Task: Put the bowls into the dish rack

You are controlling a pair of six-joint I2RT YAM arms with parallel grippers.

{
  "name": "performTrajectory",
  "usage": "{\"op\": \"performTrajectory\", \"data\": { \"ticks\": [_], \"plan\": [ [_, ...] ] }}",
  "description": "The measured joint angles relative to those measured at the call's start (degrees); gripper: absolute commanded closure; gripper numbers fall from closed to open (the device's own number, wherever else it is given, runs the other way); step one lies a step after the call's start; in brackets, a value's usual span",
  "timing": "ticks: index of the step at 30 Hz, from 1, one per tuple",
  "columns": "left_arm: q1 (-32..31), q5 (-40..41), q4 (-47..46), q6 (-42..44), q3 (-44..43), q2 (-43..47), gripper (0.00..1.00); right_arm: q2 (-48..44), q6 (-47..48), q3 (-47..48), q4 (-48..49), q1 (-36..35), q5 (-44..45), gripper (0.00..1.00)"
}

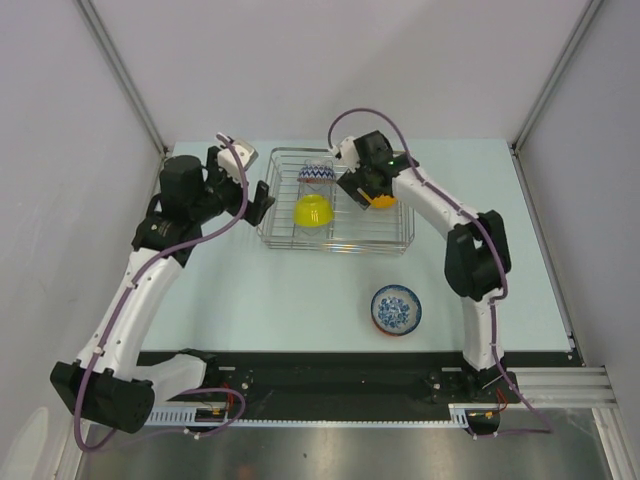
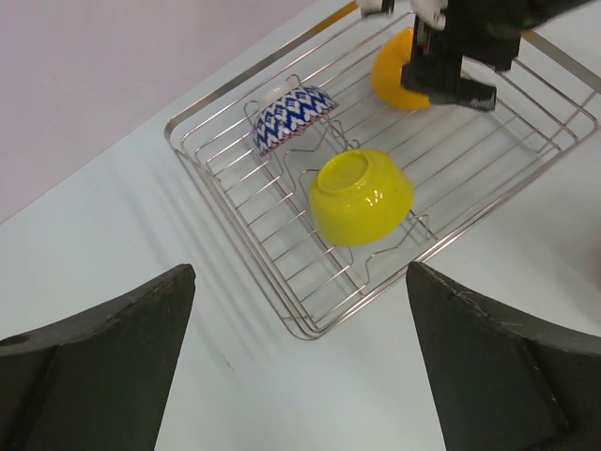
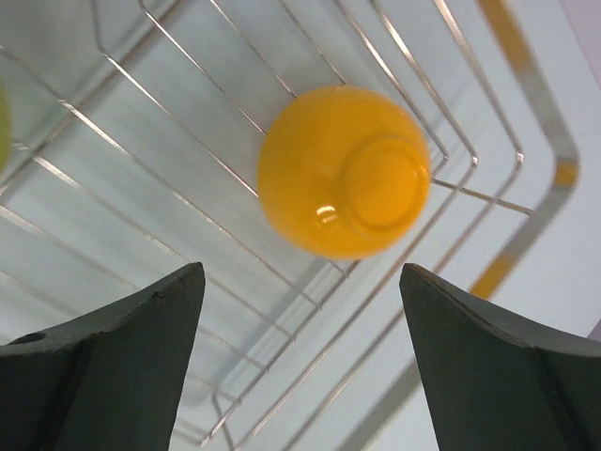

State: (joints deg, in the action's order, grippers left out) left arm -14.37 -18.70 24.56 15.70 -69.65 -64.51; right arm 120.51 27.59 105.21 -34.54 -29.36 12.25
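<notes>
Currently: orange bowl [image 3: 343, 174] lies base-up on the wires at the right end of the dish rack [image 1: 400, 240]. Right gripper [image 3: 300, 272] hangs just above it, fingers spread wide, neither touching the bowl. Also in the rack: lime-yellow bowl [image 1: 313, 210] upturned at middle, zigzag bowl [image 1: 317, 173] just behind it. Left gripper [image 2: 300, 272] is off the rack's left side, fingers apart, holding nothing. 1 blue-patterned bowl [image 1: 396, 309] sits upright on the table [image 1: 300, 290], well in front of the rack.
</notes>
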Motion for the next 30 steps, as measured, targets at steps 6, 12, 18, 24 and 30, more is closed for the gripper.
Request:
{"op": "performTrajectory", "data": {
  "ticks": [6,12,18,24,30],
  "plan": [
    [-2.19,-4.52,1.51,2.51,0.39,-0.66,0.0,-10.8,-4.42,-0.22,-2.43,3.67,-8.48,0.09],
    [-16.5,-4.5,5.53,7.37,0.57,-6.32,0.0,-24.17,-5.97,-8.09,-4.55,10.78,-19.8,0.1],
    [-25.29,-4.44,9.73,9.49,-1.2,-16.87,0.0,-37.13,-4.66,-20.55,-8.28,18.75,-28.92,0.1],
    [-32.68,-3.98,12.41,10.36,-5.27,-25.49,0.0,-47.52,-2.93,-28.61,-11.54,23.87,-34.21,0.11],
    [-38.82,-4.13,12.72,10.16,-8.22,-32.24,0.0,-55.39,-1.95,-34.47,-12.41,26.03,-36.76,0.11]
  ]
}}
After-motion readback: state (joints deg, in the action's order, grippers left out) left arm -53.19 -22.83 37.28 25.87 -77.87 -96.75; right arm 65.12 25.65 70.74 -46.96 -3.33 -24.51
